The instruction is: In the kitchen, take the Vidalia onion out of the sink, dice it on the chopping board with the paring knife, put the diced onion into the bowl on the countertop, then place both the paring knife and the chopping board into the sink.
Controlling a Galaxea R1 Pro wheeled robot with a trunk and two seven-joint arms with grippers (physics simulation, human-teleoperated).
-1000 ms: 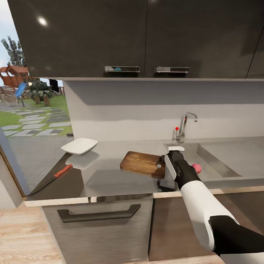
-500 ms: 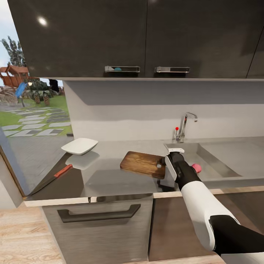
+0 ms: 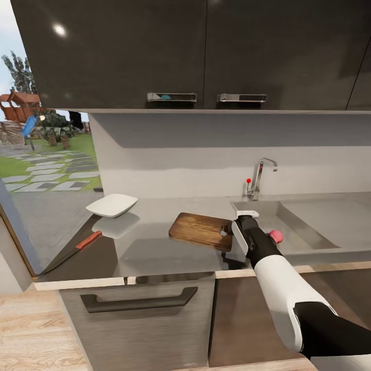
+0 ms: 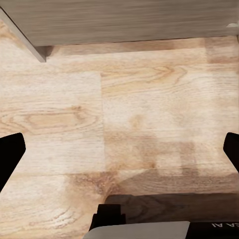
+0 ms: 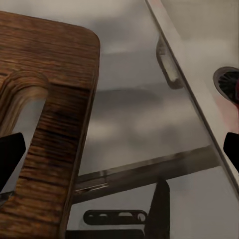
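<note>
The grey metal worktop runs under glossy black upper cabinets. Set into its right part, the steel sink holds the pinkish-red Vidalia onion near its front wall, partly hidden by the right arm. A chrome tap with a red knob stands behind the basin. The brown chopping board lies just left of the sink, grain and slot handle visible. The right hand hangs over the strip between board and sink, fingers spread wide. The left hand, also wide, faces the plank floor. The white bowl sits well left, empty. The paring knife lies at the worktop's left end.
</note>
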